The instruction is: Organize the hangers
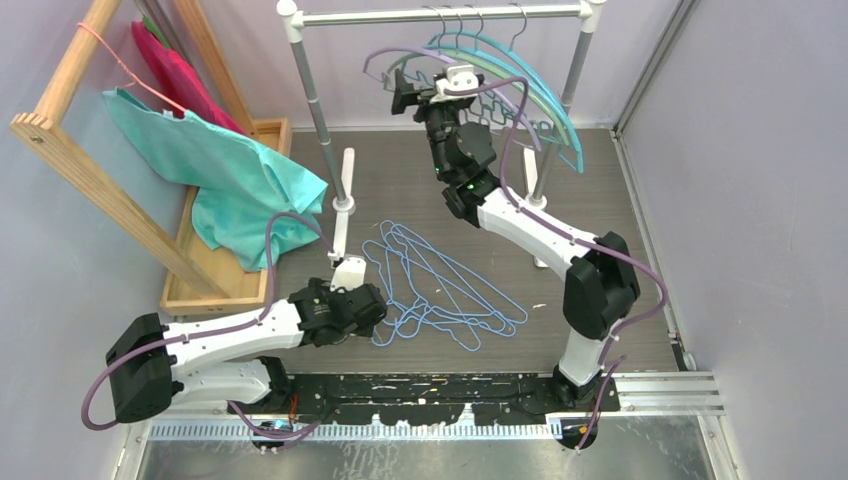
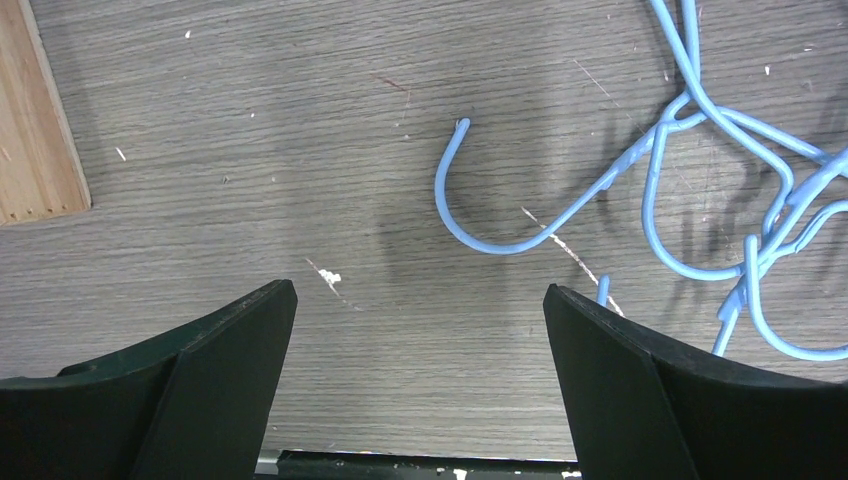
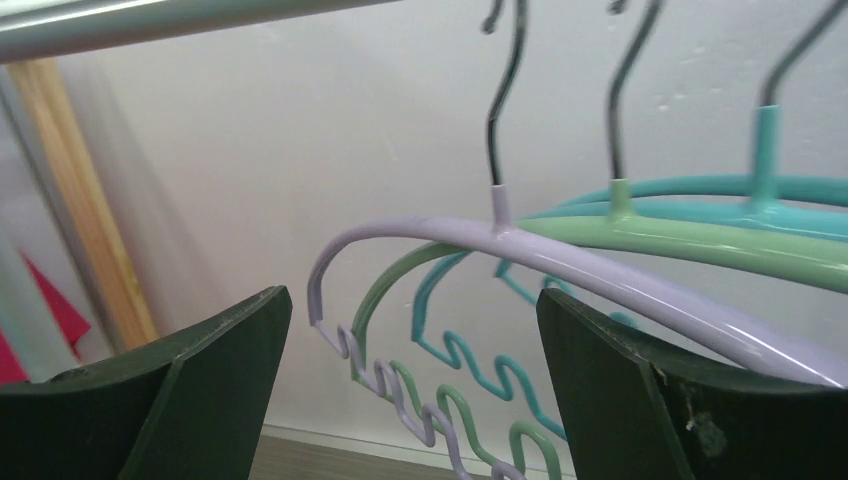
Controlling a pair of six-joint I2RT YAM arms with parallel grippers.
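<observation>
The arched hangers hang by their hooks from the metal rail (image 1: 440, 15), bunched toward its right half. Seen from the right wrist, the purple hanger (image 3: 600, 275) is nearest, the green hanger (image 3: 700, 245) just behind it and a teal hanger (image 3: 690, 187) behind that, their zigzag notched bars dropping below the rail.

The right pincer (image 1: 404, 93) is raised to just under the rail, at the left end of that bunch. Its fingers (image 3: 200, 390) stand wide apart and clamp nothing. The purple hanger's arm crosses the gap between them; I cannot tell whether it touches the finger on the right.

The light-blue wire hangers (image 1: 440, 290) lie in a loose tangle flat on the grey bench (image 1: 620, 180), in front of the rail and nearer the arm bases, between the rail's two white feet and the arms.

The left pincer (image 1: 378, 308) is low over the bench at the left edge of that tangle, well forward of the rail. Its fingers (image 2: 210, 380) are apart with only bare bench between them, and one blue hook (image 2: 470, 215) lies just ahead of them.

To the left of the rail leans a wooden frame (image 1: 90, 150), with a thin pink hanger (image 1: 110, 50) carrying a teal garment (image 1: 240, 170) that drapes over a wooden tray (image 1: 205, 285).
</observation>
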